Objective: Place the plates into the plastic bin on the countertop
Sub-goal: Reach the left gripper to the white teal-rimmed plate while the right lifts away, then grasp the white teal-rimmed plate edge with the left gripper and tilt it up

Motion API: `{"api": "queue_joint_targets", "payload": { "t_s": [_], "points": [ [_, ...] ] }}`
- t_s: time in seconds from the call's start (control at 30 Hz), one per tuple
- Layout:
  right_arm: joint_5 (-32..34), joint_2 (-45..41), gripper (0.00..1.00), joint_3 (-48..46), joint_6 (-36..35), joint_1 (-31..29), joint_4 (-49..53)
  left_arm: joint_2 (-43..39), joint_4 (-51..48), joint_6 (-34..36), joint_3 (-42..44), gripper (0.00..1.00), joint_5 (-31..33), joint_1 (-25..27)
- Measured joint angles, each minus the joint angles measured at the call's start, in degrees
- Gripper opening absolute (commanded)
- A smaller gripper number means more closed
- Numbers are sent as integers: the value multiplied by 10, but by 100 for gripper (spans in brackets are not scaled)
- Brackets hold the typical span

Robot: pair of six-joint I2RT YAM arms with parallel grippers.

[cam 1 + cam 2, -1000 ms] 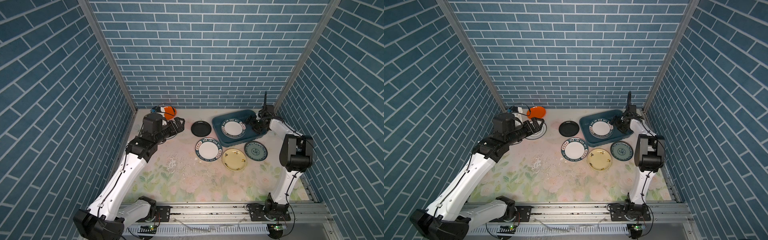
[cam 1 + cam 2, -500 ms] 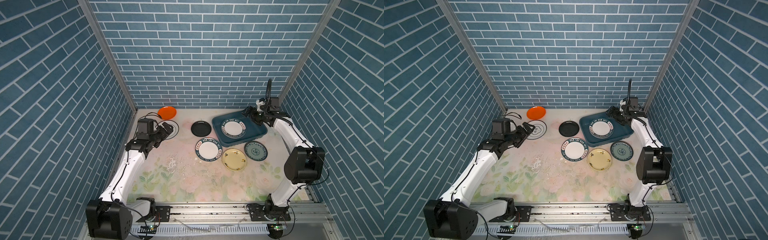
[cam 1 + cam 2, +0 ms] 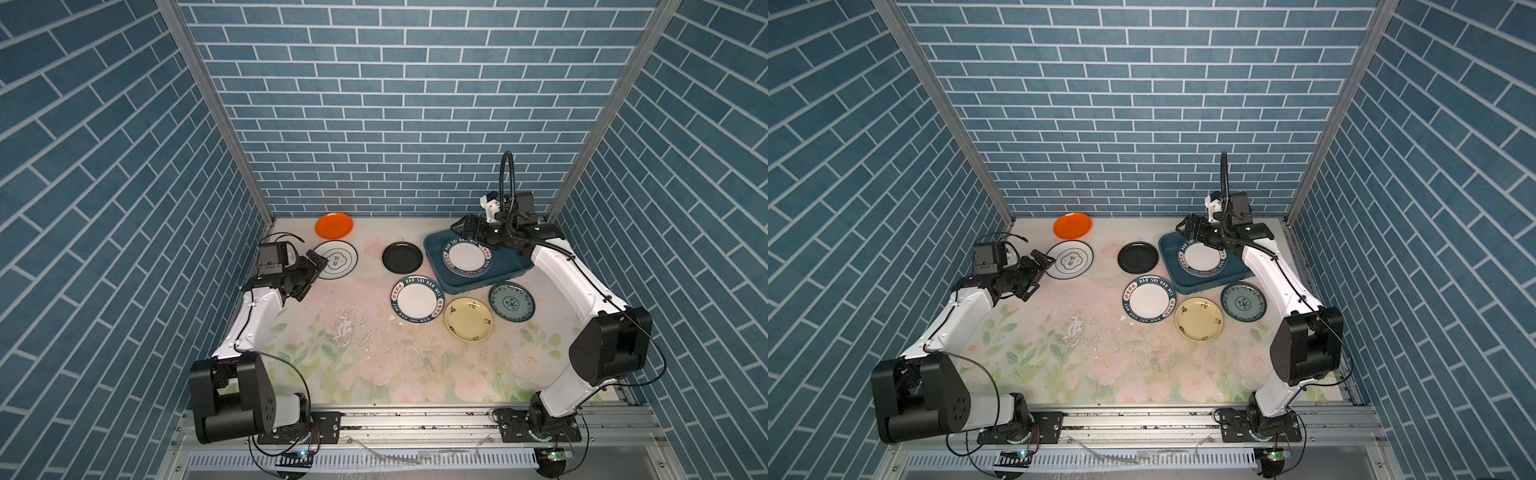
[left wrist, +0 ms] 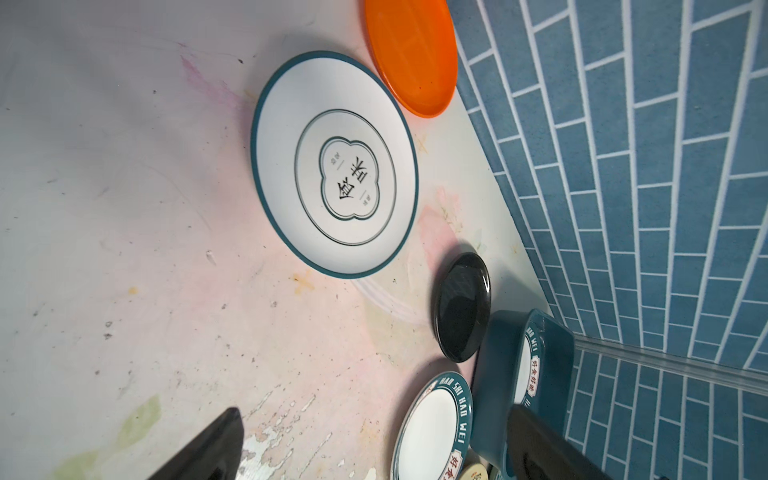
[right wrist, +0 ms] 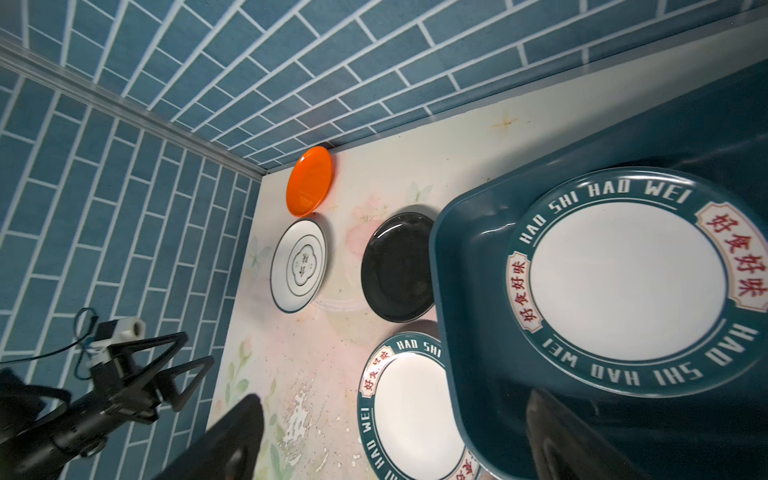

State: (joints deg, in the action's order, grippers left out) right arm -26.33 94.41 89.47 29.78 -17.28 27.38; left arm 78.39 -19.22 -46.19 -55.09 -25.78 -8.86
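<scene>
While one white round plate with a teal lettered rim [image 3: 466, 258] already lies inside the dark teal-blue rectangular plastic bin [image 3: 505, 272], we count six more flat on the flowered counter [image 3: 353, 374] outside it. Our left fingers [image 4: 208, 453] are spread and empty, just beside the white quatrefoil-marked plate [image 3: 334, 259], which lies well apart from the bin, beyond the glossy black plate [image 3: 402, 257]. A shallow rim lying flat offers little to pinch, so we judge the fingers could shove it into the plain orange plate [image 3: 333, 225] just beside it. Our right fingers [image 5: 232, 440], also spread and empty, hang over the bin's far corner and could knock its wall. Whether more plates sit stacked beneath the lettered one, we cannot tell.
</scene>
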Motion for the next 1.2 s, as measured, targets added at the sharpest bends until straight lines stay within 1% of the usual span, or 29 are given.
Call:
{"api": "queue_joint_targets", "payload": {
  "t_s": [0.17, 0.53, 0.7, 0.97, 1.2],
  "points": [
    [-18, -7, 98, 0, 12, -19, -13, 36, 21, 5, 7, 99, -12, -18],
    [-28, -7, 98, 12, 15, -37, -14, 147, 104, -7, 9, 95, -31, -23],
    [-28, -7, 99, 12, 15, -37, -12, 183, 117, -10, 6, 94, -32, -25],
    [-36, -5, 98, 32, 15, -37, -6, 224, 146, -21, -6, 88, -33, -25],
    [-39, -3, 98, 39, 18, -38, -4, 254, 167, -35, -14, 81, -35, -25]
  ]
}}
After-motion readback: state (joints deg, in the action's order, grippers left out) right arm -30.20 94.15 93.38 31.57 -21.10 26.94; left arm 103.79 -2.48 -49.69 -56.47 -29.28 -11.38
